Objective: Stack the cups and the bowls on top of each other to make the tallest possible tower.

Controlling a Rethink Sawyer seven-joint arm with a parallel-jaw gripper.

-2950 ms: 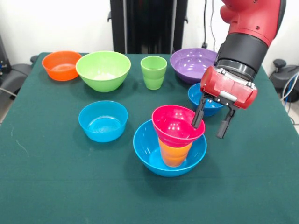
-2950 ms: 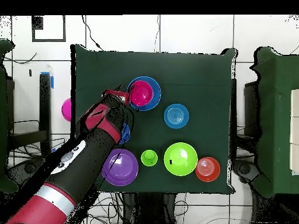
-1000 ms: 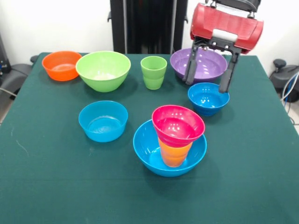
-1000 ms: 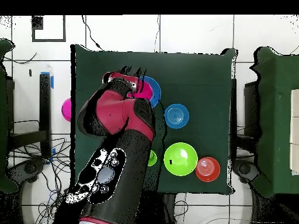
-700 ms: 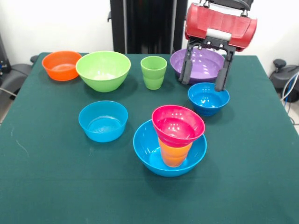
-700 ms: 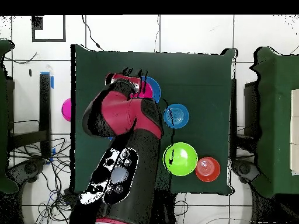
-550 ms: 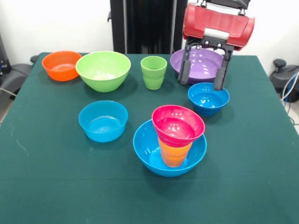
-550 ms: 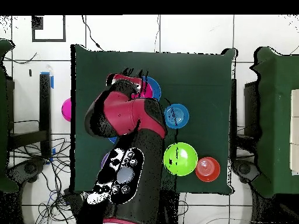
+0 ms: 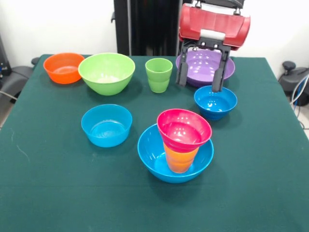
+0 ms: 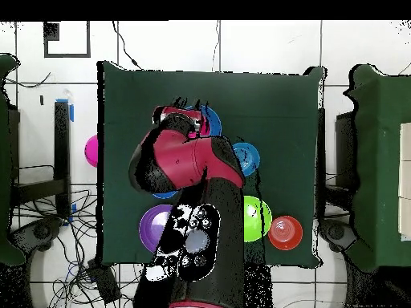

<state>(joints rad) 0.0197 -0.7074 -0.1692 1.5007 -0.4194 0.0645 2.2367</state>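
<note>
Nearest, front view: large blue bowl (image 9: 159,162) on the green tablecloth (image 9: 58,193), holding an upright orange-yellow cup (image 9: 179,159). Pink-red bowl (image 9: 183,129) sits on that cup, tilted a little toward the camera; these three make the tower so far. Left of it and slightly farther back, a small blue bowl (image 9: 106,125) stands alone. Right and farther back, second small blue bowl (image 9: 215,102), also alone on the cloth. Gripper (image 9: 200,79) hangs above the table just behind that bowl, its two dark fingers (image 9: 182,72) spread wide with nothing between them; the right finger's tip overlaps the bowl's far rim in this view, contact not clear. Behind the gripper, wide purple bowl (image 9: 205,65), partly hidden by the fingers. Back row leftward: light green cup (image 9: 159,75) upright, large lime green bowl (image 9: 106,72), small orange bowl (image 9: 63,67) near the far left corner, each apart from its neighbour. Overhead view: the red arm (image 10: 189,200) covers much of the table; purple bowl, lime bowl and orange bowl show beside it.
</note>
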